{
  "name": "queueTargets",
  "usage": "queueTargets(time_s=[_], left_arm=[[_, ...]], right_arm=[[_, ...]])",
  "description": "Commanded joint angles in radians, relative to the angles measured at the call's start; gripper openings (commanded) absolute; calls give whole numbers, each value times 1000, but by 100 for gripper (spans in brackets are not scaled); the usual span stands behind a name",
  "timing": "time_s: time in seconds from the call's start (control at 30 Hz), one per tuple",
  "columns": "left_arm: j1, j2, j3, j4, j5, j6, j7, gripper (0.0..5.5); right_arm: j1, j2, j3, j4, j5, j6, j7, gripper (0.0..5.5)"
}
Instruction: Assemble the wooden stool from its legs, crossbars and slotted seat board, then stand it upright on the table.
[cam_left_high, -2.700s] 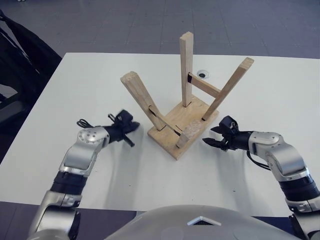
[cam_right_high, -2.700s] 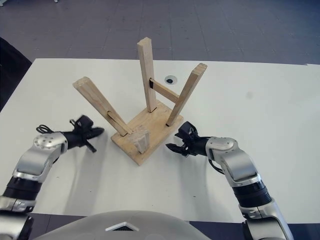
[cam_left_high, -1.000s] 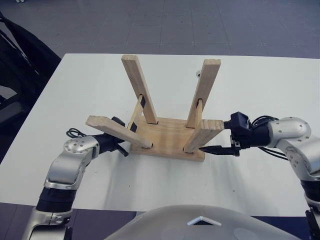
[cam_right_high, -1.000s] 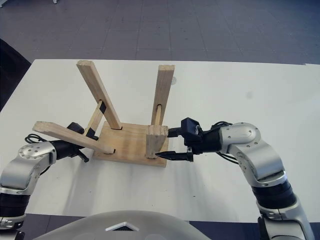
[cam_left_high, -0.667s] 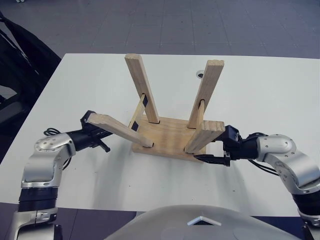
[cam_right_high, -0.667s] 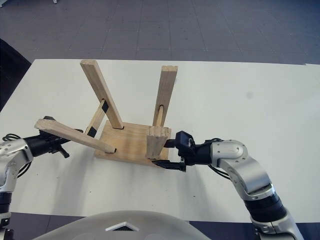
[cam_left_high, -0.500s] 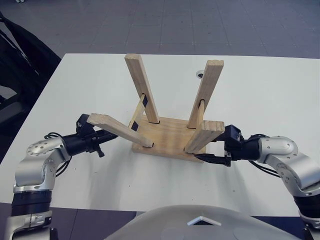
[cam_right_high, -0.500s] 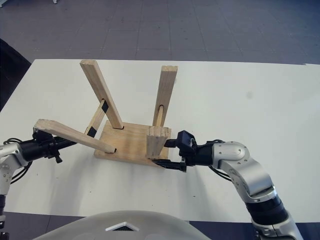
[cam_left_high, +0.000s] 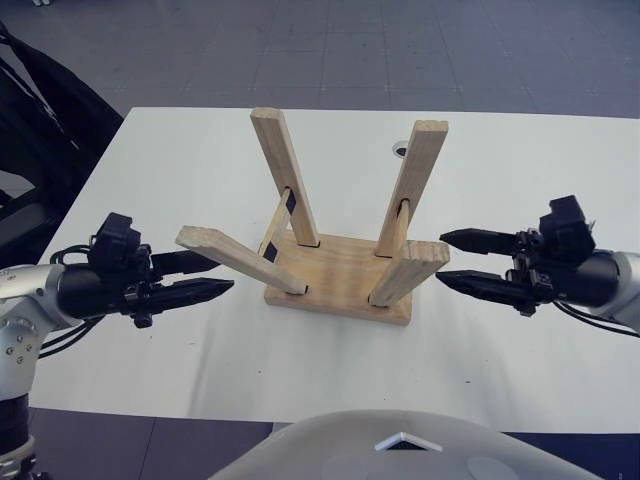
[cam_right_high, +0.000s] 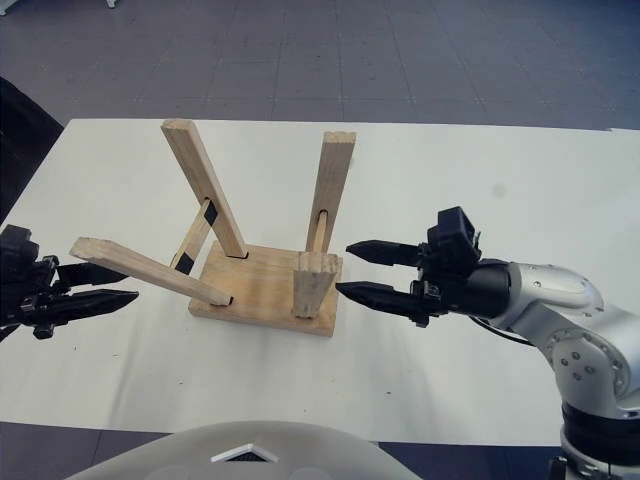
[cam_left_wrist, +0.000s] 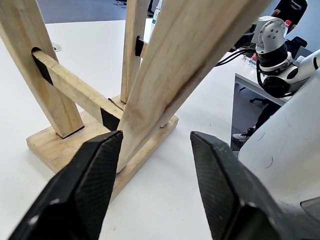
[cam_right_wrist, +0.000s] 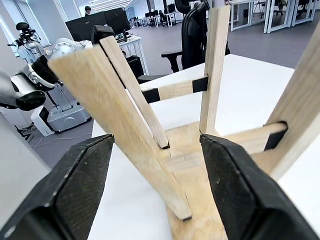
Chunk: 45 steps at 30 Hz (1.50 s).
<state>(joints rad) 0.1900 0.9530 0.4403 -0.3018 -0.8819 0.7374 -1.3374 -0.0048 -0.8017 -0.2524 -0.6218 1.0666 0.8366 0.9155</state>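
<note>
Stool sits upside down mid-surface, seat board flat, legs splayed upward. Left pincer is spread wide just beside the near-left leg. Right pincer gapes likewise beside the near-right leg. Neither pincer grips anything.

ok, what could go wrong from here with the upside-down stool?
1. Near-left wooden leg slants outward; open left gripper closing on its end could lever it from the wooden seat board.
2. Open right gripper is still just short of the near-right wooden leg; the grasp may slip.
</note>
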Motion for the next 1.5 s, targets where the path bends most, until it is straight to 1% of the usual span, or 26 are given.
queueTargets(time_s=[0.03, 0.3, 0.47, 0.53, 0.67, 0.8, 0.93, 1.07, 1.17, 1.3, 1.47, 1.5], left_arm=[[-77, -9, -33, -17, -26, 11, 36, 251], [-178, 14, -137, 68, 18, -13, -20, 251], [-164, 26, -154, 107, 48, -33, -56, 251], [-156, 15, -158, 95, 52, -32, -48, 251], [-131, -46, -183, -6, 17, -5, 28, 251], [-97, -77, -190, -78, -2, 9, 79, 251], [-104, -90, -192, -82, -7, 5, 105, 251], [-127, -79, -186, -62, -10, -3, 97, 251], [-144, -77, -182, -56, -24, 1, 88, 251], [-166, -73, -172, -69, -64, 23, 92, 251], [-152, -41, -146, -57, -69, 29, 64, 251], [-148, -36, -142, -52, -66, 30, 59, 255]], right_arm=[[-41, -20, 24, -62, 62, 30, -29, 319], [-43, -34, 111, -82, -10, -3, -11, 319], [3, -53, 134, -100, -39, -20, 18, 319], [-2, -37, 137, -111, -24, -22, 5, 319], [-40, 45, 139, -117, 35, -26, -109, 319], [-51, 64, 143, -101, 20, -39, -157, 319], [-34, 24, 150, -26, -68, -75, -92, 319], [-4, -25, 153, 62, -135, -118, 38, 319], [-6, -32, 157, 94, -161, -138, 94, 319], [-23, -22, 157, 99, -155, -139, 123, 319], [-41, -18, 140, 67, -116, -123, 116, 319], [-43, -19, 138, 62, -111, -122, 113, 298]])
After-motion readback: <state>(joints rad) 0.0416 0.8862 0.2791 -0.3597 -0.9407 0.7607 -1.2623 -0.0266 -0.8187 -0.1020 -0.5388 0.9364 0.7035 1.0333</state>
